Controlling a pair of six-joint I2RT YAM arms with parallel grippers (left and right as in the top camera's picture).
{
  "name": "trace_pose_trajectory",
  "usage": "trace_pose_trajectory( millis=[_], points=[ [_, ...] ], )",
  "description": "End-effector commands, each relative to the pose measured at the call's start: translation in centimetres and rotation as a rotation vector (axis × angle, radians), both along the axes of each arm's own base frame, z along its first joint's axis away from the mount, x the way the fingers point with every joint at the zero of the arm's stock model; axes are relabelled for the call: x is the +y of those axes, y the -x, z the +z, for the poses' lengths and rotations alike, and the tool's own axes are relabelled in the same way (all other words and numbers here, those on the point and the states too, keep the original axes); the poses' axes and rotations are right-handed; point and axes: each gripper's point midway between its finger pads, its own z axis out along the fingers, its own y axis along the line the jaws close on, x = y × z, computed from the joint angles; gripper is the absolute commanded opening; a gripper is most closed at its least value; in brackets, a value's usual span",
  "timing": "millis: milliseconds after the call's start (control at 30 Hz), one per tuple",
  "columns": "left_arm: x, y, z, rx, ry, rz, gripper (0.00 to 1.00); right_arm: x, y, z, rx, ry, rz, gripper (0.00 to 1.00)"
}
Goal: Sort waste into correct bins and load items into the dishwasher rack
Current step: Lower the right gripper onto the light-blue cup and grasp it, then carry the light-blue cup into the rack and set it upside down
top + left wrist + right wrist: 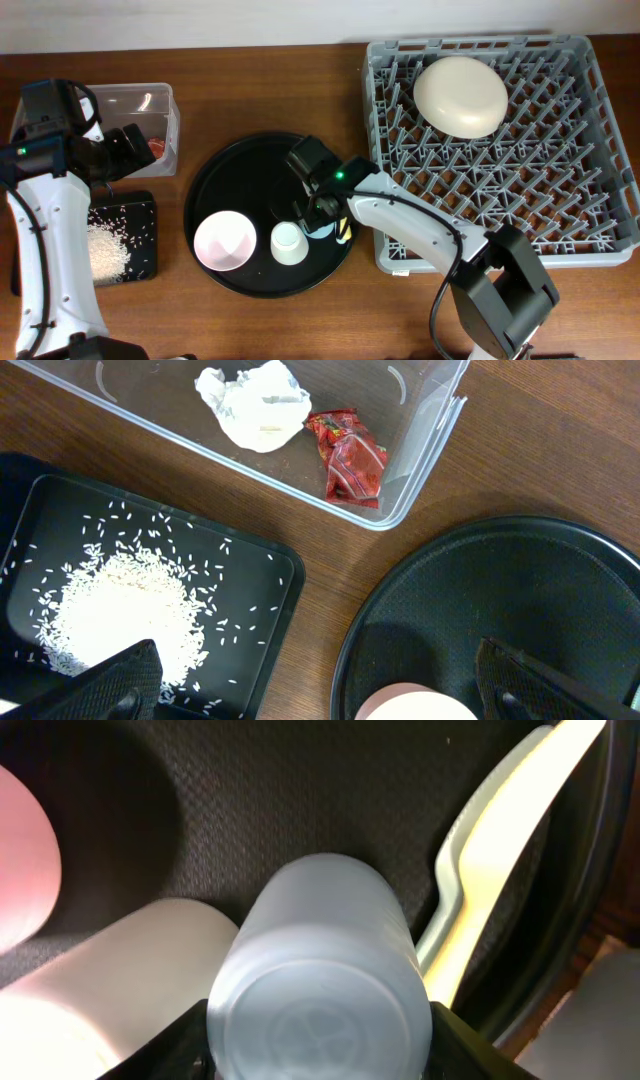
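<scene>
nearest the table's front edge, the right arm rises from its base at the lower right. it stretches low and leftward over the rim of the round black tray (240, 170), wrist tipped down. the right gripper (320, 1050) straddles the light blue cup (320, 990), whose base is turned to the wrist camera. one dark finger sits close against each side of the cup, the jaws roughly half apart. they actually grip it. the white cup (288, 243) stands just beside the blue one, the small pink bowl (223, 241) lies further left on the same tray, and the slim pale yellow utensil (500, 870) lies along the tray's right rim.

on the left, the left arm climbs the table's edge and bends inward. the left gripper (325, 685) hangs over the wooden table (280, 80) with its jaws spread wide and nothing between them. below it, the flat black tray (140, 205) holds a heap of loose white rice grains (125, 605). just beyond, the clear plastic box (420, 450) contains the crumpled white wrapper (252, 405) and the small red wrapper (350, 455), side by side.

at the far right, the grey dishwasher rack (560, 200) carries the large cream bowl (461, 95), upside down on the pegs near its back edge.
</scene>
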Motion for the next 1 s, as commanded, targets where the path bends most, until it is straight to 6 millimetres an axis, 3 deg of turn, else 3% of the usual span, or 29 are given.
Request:
trace_pose_trajectory(
  millis=[0,233,333,500,600,833,967],
  points=[
    [0.2,0.0,1.0,-0.027,-0.013,0.007,0.99,1.1,-0.5,1.2,-0.006,-0.022,0.005,0.56],
    [0.2,0.0,1.0,-0.027,-0.013,0.007,0.99,1.3,-1.6,3.7,-0.046,-0.019,-0.002,0.56],
    [0.2,0.0,1.0,-0.027,-0.013,0.007,0.99,0.5,-2.4,6.5,-0.052,-0.014,-0.023,0.56],
    [0.2,0.0,1.0,-0.027,-0.013,0.007,0.99,-1.8,-3.8,13.6,-0.104,-0.002,-0.062,0.57],
    [0.2,0.0,1.0,-0.027,-0.013,0.007,0.99,-5.4,-4.5,16.1,-0.129,0.072,-0.130,0.57],
    [0.2,0.0,1.0,-0.027,-0.013,0.007,0.99,-16.0,-7.6,15.9,-0.070,0.136,-0.363,0.57],
    [0.2,0.0,1.0,-0.027,-0.013,0.007,0.99,-21.0,-9.0,15.8,-0.068,0.146,-0.467,0.57]
  ],
)
